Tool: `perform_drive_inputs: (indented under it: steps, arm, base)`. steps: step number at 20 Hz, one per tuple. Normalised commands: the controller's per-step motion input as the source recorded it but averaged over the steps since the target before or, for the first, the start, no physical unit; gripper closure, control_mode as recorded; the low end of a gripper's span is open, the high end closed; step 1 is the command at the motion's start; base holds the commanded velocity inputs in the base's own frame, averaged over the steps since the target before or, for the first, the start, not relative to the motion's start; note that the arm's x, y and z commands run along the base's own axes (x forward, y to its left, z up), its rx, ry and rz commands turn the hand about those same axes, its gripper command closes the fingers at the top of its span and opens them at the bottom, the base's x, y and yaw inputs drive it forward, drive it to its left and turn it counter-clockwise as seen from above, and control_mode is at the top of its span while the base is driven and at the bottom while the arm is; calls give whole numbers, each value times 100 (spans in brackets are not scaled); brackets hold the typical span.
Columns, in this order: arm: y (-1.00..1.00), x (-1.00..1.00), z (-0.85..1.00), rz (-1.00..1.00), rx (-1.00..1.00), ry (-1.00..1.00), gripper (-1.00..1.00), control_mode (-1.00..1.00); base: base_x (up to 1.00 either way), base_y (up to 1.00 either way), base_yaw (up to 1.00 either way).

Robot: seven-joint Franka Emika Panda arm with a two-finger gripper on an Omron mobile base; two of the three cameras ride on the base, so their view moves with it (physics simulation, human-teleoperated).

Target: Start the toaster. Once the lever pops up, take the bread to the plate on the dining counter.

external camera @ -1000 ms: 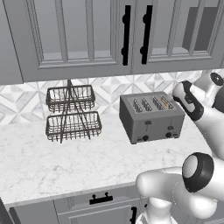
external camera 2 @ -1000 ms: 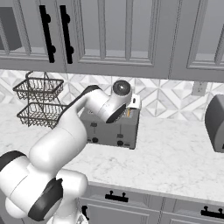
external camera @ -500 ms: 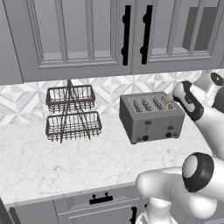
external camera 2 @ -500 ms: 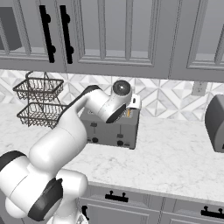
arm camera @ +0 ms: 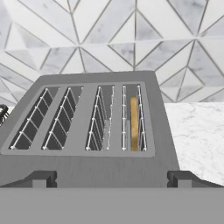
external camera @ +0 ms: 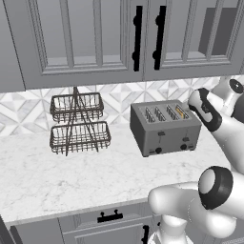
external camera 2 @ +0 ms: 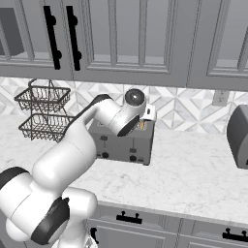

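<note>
The bread (arm camera: 134,123) sits in the rightmost slot of the toaster (external camera: 164,126) on the table (external camera: 57,176). The hand (arm camera: 111,177) hovers over it, jaws wide and empty. Lifting the bread out and carrying it to the plate remain.

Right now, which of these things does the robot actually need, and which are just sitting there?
Needed:
- boxy grey metal four-slot toaster
- tan bread slice in its rightmost slot
- open two-finger gripper

Just there:
- two-tier wire basket stand
- grey wall cabinets
</note>
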Motion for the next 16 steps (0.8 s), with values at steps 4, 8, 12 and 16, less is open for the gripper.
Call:
perform_drive_inputs:
  steps: [4,8,12,16]
  arm:
    - [0,0,0,0,0,0,-100,-100]
    - [0,0,0,0,0,0,-100,-100]
    - [0,0,0,0,0,0,-100,-100]
    - [0,0,0,0,0,0,-100,-100]
  base:
    - [0,0,0]
    - [0,0,0]
    - [0,0,0]
    - [0,0,0]
